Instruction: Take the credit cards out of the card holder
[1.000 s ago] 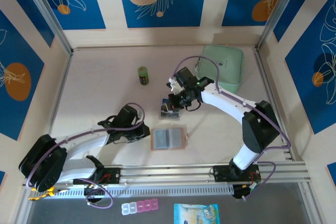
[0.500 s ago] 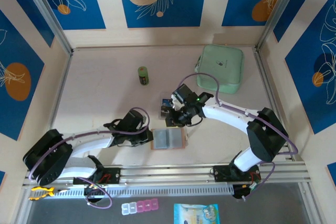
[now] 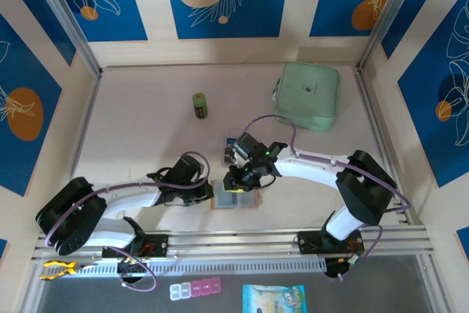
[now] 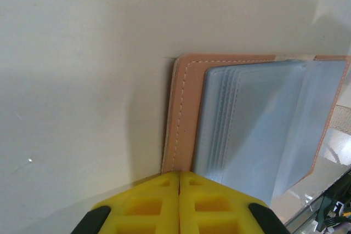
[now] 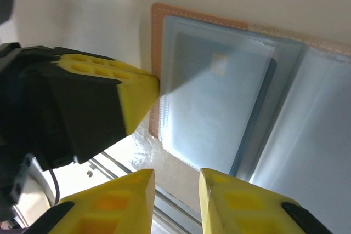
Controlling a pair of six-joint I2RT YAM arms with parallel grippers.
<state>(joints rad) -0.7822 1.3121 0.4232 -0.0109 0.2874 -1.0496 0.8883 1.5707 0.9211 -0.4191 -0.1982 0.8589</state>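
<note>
Some cards (image 3: 230, 150) lie out above the open holder (image 3: 245, 199); one seemingly left inside. Left gripper (image 4: 179, 178) closed, right gripper (image 5: 176, 187) slightly parted.

Card holder (image 4: 181, 113) salmon-pink, white-stitched, grey-blue inside; pouch (image 3: 308, 97) mint green; wall panels (image 3: 249, 5) blue, leaf-patterned.

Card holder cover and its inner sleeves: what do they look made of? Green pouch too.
Cover of the card holder: salmon leather or faux leather, matte, with a stitched seam along the edge; I can't tell which. The inner sleeves: soft clear plastic, greyish-blue, slightly glossy, with layered edges showing through. The green pouch: mint, smooth, likely faux leather or coated fabric; too small to be sure.
</note>
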